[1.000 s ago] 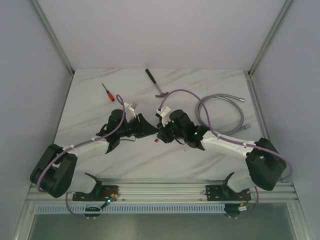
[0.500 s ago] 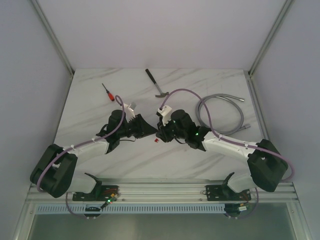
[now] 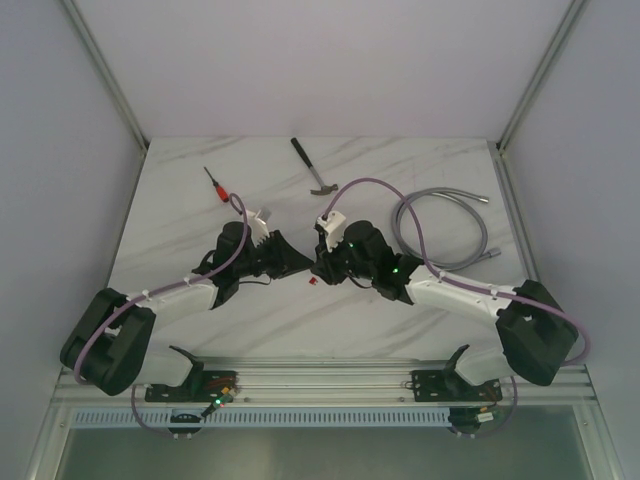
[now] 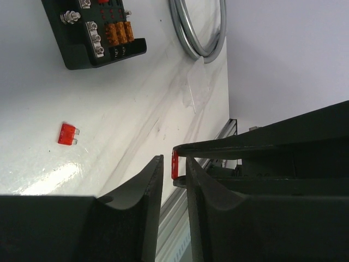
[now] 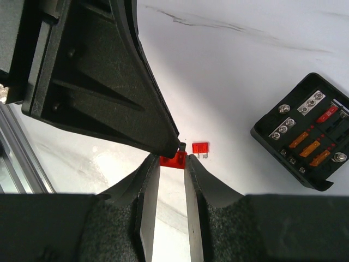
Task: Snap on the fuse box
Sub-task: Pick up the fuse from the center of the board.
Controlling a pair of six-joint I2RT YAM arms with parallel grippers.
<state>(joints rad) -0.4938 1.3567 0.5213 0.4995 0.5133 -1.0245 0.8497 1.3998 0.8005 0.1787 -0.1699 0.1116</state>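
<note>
The fuse box [image 4: 92, 38] is a black open box with orange and red fuses, lying flat on the white table; it also shows in the right wrist view [image 5: 305, 139]. My right gripper [image 5: 173, 158] is shut on a small red fuse [image 5: 173, 161], held above the table. My left gripper [image 4: 174, 158] meets it tip to tip. The same fuse [image 4: 174, 165] sits between the left fingertips, with a thin gap still showing beside it. In the top view the two grippers [image 3: 313, 263] touch at mid-table, hiding the box. A second red fuse [image 4: 67, 134] lies loose on the table.
A red-handled screwdriver [image 3: 217, 185] and a hammer [image 3: 313, 168] lie at the back. A coiled grey hose [image 3: 445, 232] lies at the right. A clear plastic piece [image 4: 197, 87] rests near the hose. An aluminium rail [image 3: 330, 380] runs along the near edge.
The left jaws have narrowed around the red fuse that the right gripper holds. Both arms have barely shifted.
</note>
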